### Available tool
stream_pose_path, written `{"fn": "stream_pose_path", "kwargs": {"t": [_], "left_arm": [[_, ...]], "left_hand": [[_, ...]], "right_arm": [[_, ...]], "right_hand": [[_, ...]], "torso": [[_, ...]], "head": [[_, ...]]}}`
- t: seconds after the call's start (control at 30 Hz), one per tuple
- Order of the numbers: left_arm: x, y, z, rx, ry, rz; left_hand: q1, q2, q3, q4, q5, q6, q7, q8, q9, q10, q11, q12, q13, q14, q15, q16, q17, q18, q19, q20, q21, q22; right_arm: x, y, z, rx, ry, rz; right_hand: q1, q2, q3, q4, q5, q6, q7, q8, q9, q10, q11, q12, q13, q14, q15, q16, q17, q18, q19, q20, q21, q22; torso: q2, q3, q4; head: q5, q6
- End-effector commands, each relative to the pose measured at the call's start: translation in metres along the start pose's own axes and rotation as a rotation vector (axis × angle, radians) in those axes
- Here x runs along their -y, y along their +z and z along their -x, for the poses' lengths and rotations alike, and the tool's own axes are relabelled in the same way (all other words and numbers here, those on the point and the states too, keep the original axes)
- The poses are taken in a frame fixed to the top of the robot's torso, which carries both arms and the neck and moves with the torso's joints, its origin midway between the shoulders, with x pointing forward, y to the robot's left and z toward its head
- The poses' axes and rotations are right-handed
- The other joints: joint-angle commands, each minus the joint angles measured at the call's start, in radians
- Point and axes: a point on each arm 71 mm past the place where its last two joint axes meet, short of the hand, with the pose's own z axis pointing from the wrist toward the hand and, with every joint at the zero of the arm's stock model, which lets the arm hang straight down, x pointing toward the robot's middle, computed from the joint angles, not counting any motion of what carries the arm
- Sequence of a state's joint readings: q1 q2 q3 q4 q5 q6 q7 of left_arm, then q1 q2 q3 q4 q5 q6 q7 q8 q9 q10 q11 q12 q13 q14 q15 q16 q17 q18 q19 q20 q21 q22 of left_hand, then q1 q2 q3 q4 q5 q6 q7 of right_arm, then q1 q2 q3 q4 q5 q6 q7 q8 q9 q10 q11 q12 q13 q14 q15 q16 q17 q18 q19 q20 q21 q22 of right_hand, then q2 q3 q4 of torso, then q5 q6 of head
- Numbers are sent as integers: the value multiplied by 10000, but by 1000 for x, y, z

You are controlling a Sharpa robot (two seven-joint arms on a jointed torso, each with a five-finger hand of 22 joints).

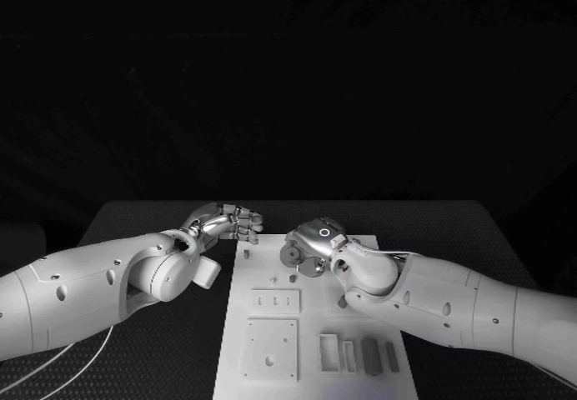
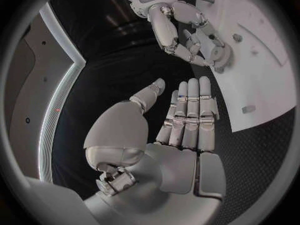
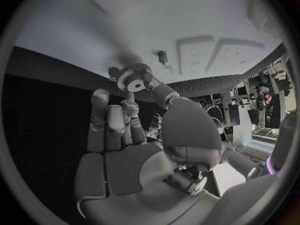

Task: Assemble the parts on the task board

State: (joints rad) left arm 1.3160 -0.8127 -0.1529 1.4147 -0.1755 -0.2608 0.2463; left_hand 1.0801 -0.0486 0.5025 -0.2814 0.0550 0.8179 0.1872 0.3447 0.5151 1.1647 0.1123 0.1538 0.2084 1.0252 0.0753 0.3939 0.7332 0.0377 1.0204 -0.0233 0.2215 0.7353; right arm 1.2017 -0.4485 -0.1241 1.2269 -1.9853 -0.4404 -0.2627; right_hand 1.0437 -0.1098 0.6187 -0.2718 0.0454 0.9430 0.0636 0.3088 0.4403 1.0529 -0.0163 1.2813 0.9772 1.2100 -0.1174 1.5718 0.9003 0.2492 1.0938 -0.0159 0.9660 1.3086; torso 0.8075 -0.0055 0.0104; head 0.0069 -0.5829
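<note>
My right hand (image 1: 310,247) hovers over the far end of the white task board (image 1: 315,377) and pinches a small toothed gear (image 3: 132,80) between thumb and fingertips. The gear (image 2: 220,62) hangs just above the board (image 3: 112,25), close to a short peg (image 3: 114,73); a second peg (image 3: 162,57) stands a little further along. My left hand (image 1: 228,223) floats beside the board's far left corner, fingers straight and together, thumb apart, holding nothing (image 2: 185,116).
Nearer me on the board lie two square plates (image 1: 275,301) (image 1: 271,348) and several trays and bars. Small pegs (image 1: 248,253) (image 1: 293,276) stand near its far end. Black table (image 1: 157,350) surrounds the board.
</note>
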Motion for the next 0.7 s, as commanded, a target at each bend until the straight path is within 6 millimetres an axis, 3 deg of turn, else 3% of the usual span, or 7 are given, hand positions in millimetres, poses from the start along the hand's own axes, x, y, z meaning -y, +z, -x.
{"fn": "stream_pose_path", "kwargs": {"t": [0.03,0.7], "left_arm": [[2,1,-2,-65,34,-116],[3,3,-4,-107,35,-130]], "left_hand": [[36,-61,-47,-31,-3,-56,1,-44,13,-1,35,-48,15,69,14,-66,16,146,-13,3,-41,13],[47,-61,-47,-32,-4,-58,2,-44,17,1,35,-57,23,73,14,-84,35,145,-12,4,-47,18]], "right_arm": [[1,2,-1,-25,-227,-40],[-2,9,-11,-534,-61,15]], "right_hand": [[53,-2,35,29,51,750,312,511,578,63,17,-57,-14,61,24,-12,-14,126,65,-17,25,116],[38,-33,58,45,51,686,332,456,567,68,34,-92,-37,40,33,-39,-83,126,70,-26,-6,108]], "torso": [[3,-1,17],[-4,10,-12]], "head": [[12,15],[116,-13]]}}
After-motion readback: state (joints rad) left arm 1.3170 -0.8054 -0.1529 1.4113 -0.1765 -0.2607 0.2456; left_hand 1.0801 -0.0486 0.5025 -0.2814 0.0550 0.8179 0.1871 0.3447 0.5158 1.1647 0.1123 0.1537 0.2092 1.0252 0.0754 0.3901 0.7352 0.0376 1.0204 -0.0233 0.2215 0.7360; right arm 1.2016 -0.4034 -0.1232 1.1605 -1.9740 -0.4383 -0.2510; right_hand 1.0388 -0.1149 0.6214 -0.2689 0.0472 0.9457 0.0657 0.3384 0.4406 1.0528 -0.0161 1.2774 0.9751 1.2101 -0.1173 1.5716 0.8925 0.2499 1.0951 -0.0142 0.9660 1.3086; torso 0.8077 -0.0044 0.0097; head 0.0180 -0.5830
